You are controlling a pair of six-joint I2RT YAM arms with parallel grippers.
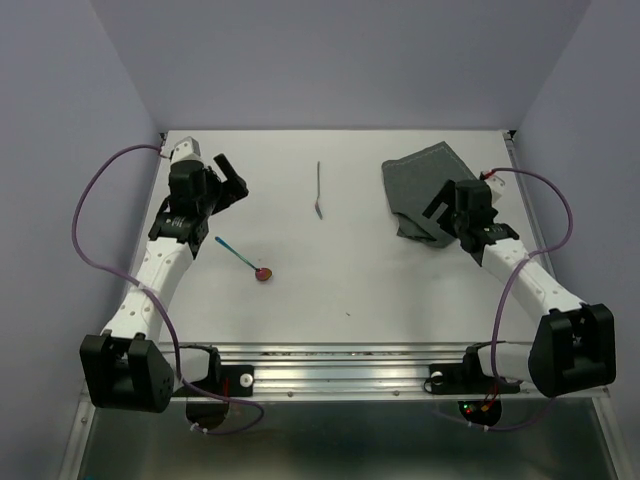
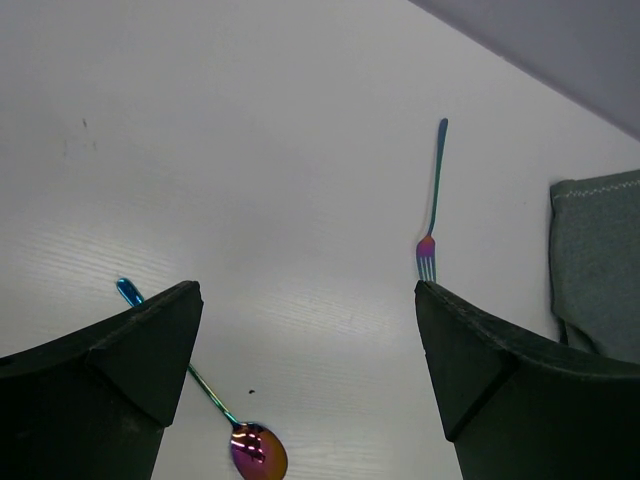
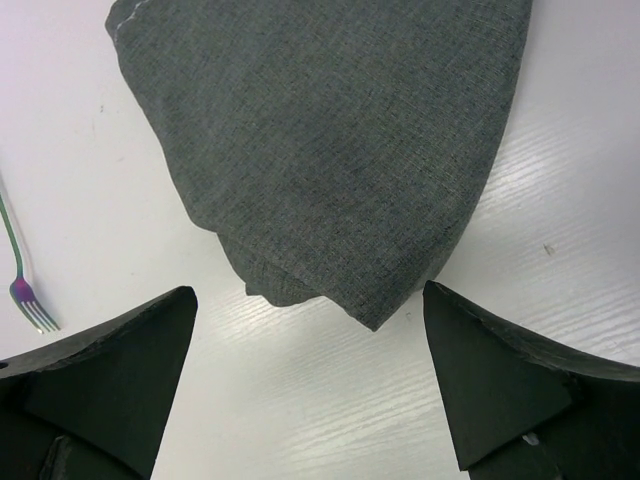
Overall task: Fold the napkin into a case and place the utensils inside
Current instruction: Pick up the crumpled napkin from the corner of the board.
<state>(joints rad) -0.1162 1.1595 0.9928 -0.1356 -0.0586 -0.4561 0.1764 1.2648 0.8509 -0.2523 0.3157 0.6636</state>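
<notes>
A flat white table (image 1: 400,280) sits boxed in by plain lavender-grey walls (image 1: 350,60) — an aluminium rail (image 1: 340,378) lines its near edge.

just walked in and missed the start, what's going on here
Two robot arms are at work on a napkin and two utensils, and neither arm holds anything. The right pincer is open, poised over the near edge of the dark grey napkin, which lies loosely bunched at the far right of the table, not yet a case. The left pincer is open over bare table at the far left. The spoon and the fork lie loose between them, clear of the napkin.
</notes>
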